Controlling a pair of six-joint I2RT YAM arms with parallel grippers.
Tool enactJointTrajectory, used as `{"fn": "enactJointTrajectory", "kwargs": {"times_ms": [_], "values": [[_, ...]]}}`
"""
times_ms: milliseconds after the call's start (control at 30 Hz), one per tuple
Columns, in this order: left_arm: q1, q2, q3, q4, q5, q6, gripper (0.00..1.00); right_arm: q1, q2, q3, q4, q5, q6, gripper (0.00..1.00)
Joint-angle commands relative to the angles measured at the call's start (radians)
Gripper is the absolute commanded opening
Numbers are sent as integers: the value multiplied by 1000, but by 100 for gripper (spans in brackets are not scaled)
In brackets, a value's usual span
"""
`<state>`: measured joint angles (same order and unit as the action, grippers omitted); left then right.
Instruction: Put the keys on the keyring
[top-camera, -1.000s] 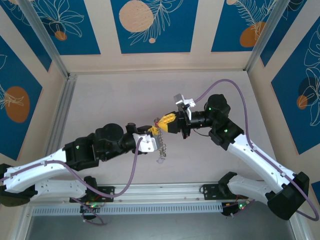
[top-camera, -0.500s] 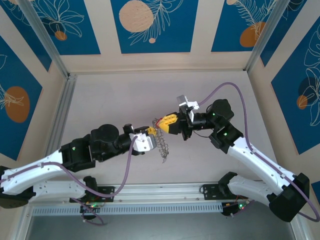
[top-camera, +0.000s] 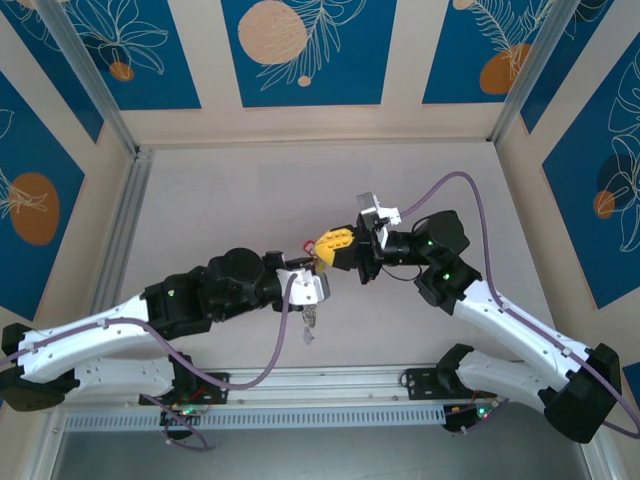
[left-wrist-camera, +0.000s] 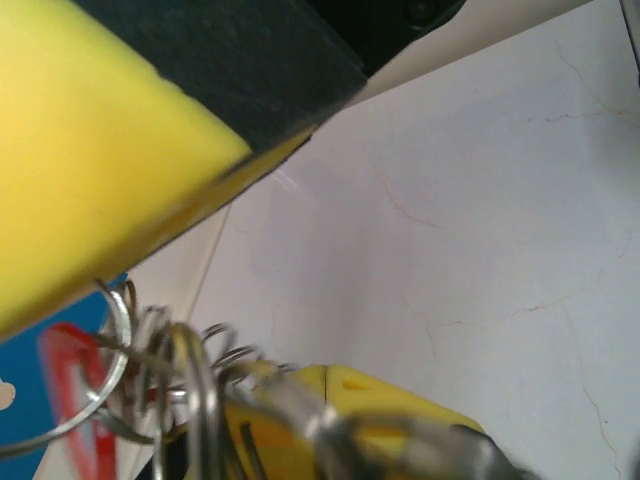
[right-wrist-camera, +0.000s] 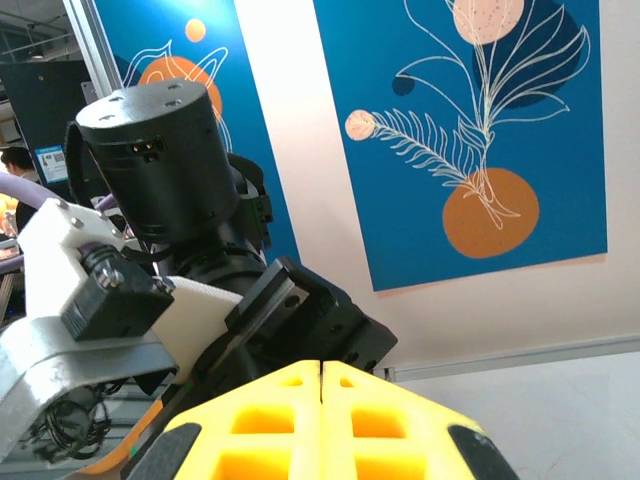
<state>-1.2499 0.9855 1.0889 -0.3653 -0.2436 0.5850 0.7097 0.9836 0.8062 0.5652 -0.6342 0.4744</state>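
Above the table (top-camera: 220, 200), left hand (top-camera: 316, 272) clamped shut on the dangling keyring (top-camera: 312, 318); right hand (top-camera: 326, 246) pinched closed on the red keys (top-camera: 311, 243), just beside it

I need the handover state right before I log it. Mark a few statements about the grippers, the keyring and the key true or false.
1. The left gripper and the right gripper meet over the middle of the table. True.
2. The keyring lies flat on the table. False: it dangles below the left gripper, which is shut on it.
3. The right gripper's yellow fingers are pressed together. True.
4. The red key sits near the arm bases. False: it pokes out at the tip of the right gripper.
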Motion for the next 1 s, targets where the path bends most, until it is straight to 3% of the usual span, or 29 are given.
{"fn": "enactJointTrajectory", "kwargs": {"times_ms": [0,167,367,500,667,800,967], "values": [[12,-22,-10,34,30,-14,0,2,-20,-9,50,30,-2,0],[54,-112,-38,49,87,-81,1,-5,-27,-9,21,8,-27,0],[86,-184,-44,-40,139,-152,29,-36,-52,-2,-26,-10,-66,0],[111,-212,-40,-55,149,-220,30,-65,-43,12,-45,-83,-74,0],[173,-164,48,-46,290,-314,31,-64,-14,30,-75,-153,-111,0],[199,-113,94,-50,391,-339,34,-59,-2,31,-77,-173,-119,0],[217,-74,97,-53,409,-336,34,-56,2,25,-68,-183,-129,0]]}}
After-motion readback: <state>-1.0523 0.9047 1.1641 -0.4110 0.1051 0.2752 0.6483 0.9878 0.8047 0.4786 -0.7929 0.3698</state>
